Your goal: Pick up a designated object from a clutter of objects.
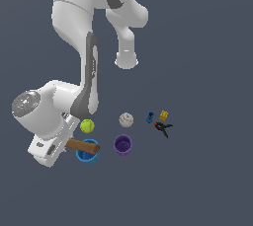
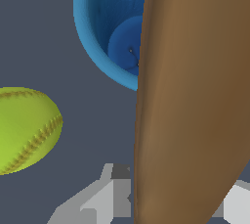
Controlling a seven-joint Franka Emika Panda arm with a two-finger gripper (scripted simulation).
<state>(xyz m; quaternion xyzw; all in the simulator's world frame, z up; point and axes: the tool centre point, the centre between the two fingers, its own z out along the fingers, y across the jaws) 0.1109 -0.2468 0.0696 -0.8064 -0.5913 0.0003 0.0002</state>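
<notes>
Exterior view: gripper (image 1: 63, 147) is gripping the hammer (image 1: 83, 145), brown handle sticking out across the blue cup (image 1: 88, 154). Softball is sitting just beside that cup, purple cup (image 1: 123, 145) near it, baseball (image 1: 126, 120) past the purple one, blocks and clamp (image 1: 163, 129) well apart.

Wrist view: handle (image 2: 193, 100) is filling the frame over the blue cup (image 2: 105, 27); jaws are closing on it, both fingers (image 2: 105, 198) showing; ball (image 2: 27, 127) lying near the cup.

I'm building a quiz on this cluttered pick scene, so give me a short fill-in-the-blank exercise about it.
1. The brown wooden hammer handle lies across the rim of the ____ cup.
2. The ball nearest the claw is coloured ____.
3. In the exterior view, the purple cup sits to the blue cup's ____.

Missing words: blue; yellow-green; right
</notes>
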